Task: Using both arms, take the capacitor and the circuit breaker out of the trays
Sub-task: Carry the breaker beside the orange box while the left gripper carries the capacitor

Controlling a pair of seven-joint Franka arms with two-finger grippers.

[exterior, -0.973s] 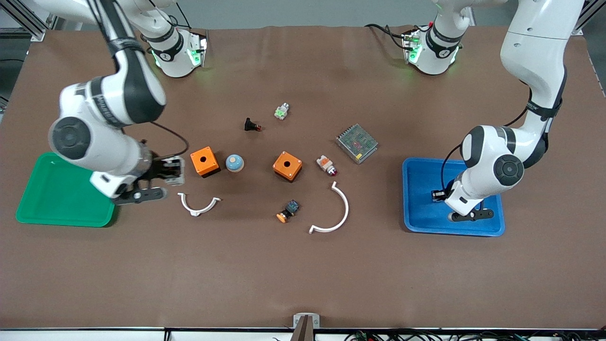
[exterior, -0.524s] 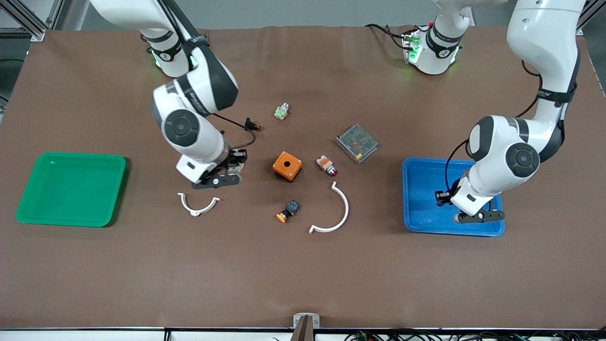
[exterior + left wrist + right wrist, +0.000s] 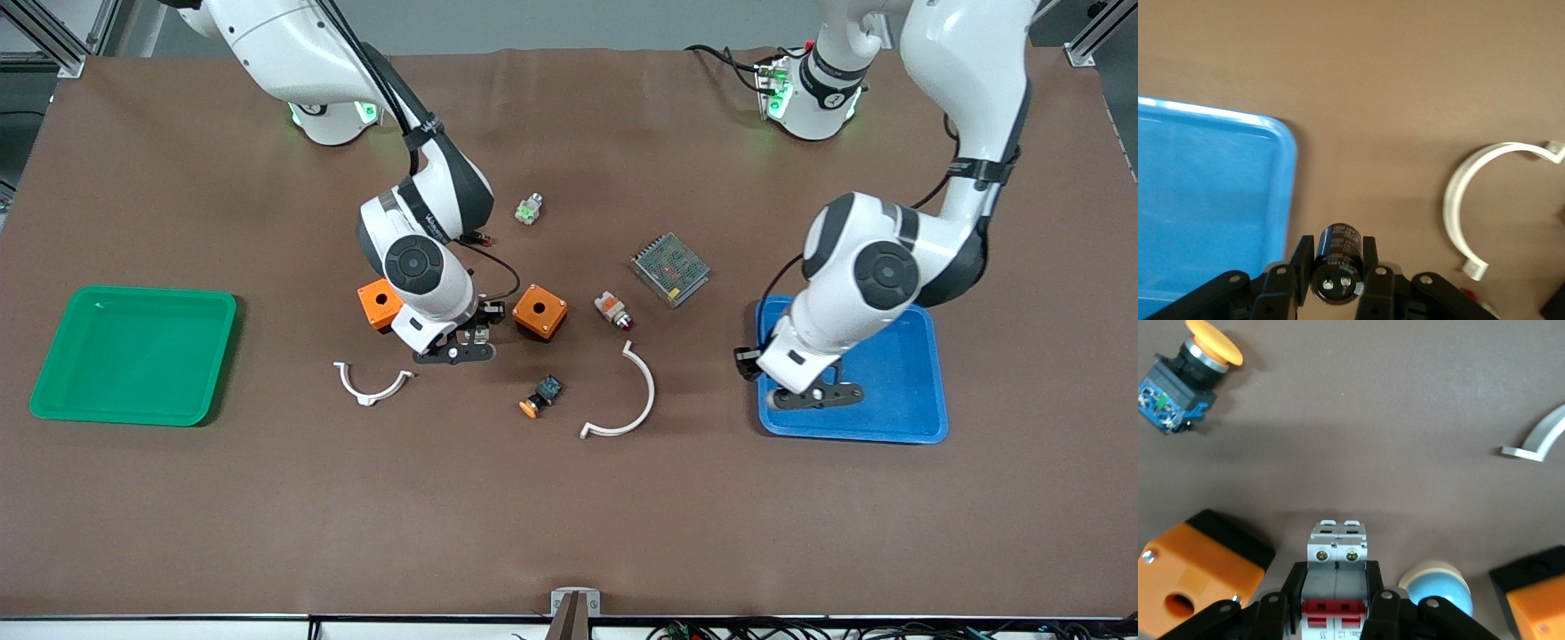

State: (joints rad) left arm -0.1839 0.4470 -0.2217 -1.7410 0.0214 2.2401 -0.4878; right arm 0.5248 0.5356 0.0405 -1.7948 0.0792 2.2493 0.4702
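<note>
Capacitor (image 3: 1336, 263): small, rigid, likely slippery; left gripper (image 3: 1335, 269) clamped its sides, over blue tray (image 3: 1205, 200) edge. Circuit breaker (image 3: 1336, 595): stiff block, pinched by right gripper (image 3: 1336, 603) between orange boxes (image 3: 1195, 577).

A matt brown table covering (image 3: 569, 498), slightly creased like paper or cloth. Clamped in the left gripper (image 3: 1336, 267), the capacitor (image 3: 1336, 265) has a glossy black sleeve and shiny metal terminals. Beside it, the blue tray (image 3: 1205, 200) is smooth, glossy plastic. Held in the right gripper (image 3: 1337, 613), the circuit breaker (image 3: 1337, 577) is matt grey plastic with metal screws.
</note>
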